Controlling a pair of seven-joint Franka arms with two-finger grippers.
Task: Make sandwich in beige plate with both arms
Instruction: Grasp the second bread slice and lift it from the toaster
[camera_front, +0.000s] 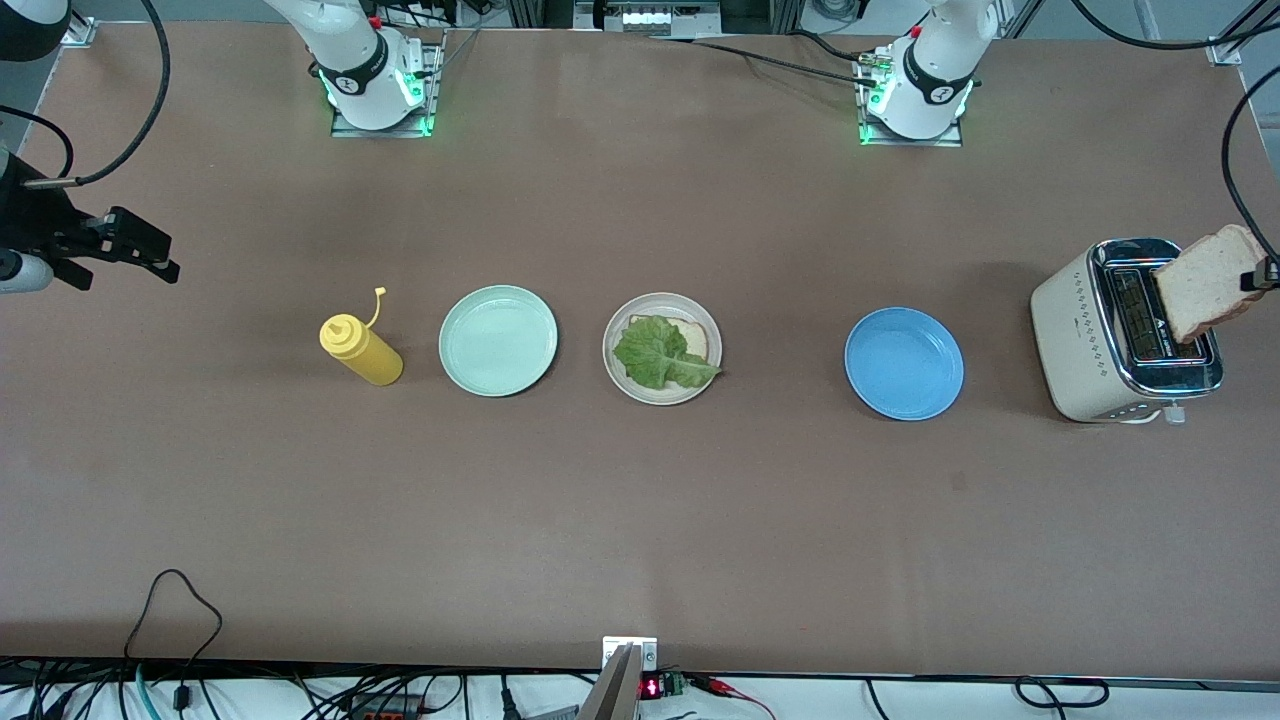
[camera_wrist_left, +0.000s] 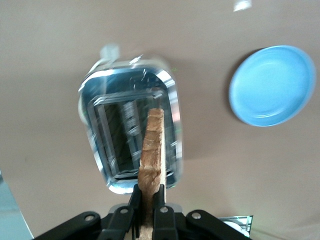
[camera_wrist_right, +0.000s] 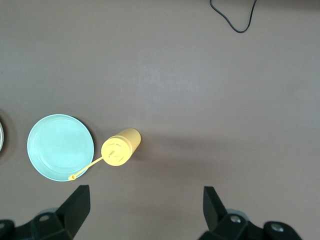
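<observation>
While your left gripper (camera_wrist_left: 148, 210) pinches a crusty bread slice (camera_front: 1208, 282) over the chrome-topped toaster (camera_front: 1075, 345), your right gripper (camera_wrist_right: 145, 210) waits spread; crinkly lettuce (camera_front: 660, 352) tops bread on the round beige plate (camera_front: 618, 372).

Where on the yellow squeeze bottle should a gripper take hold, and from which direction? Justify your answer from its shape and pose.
Grip the yellow squeeze bottle around its round body, below the cap, coming down from above with the fingers either side. It stands upright, clear of the mint-green plate, and its thin cap tether looks too floppy to hold.
</observation>
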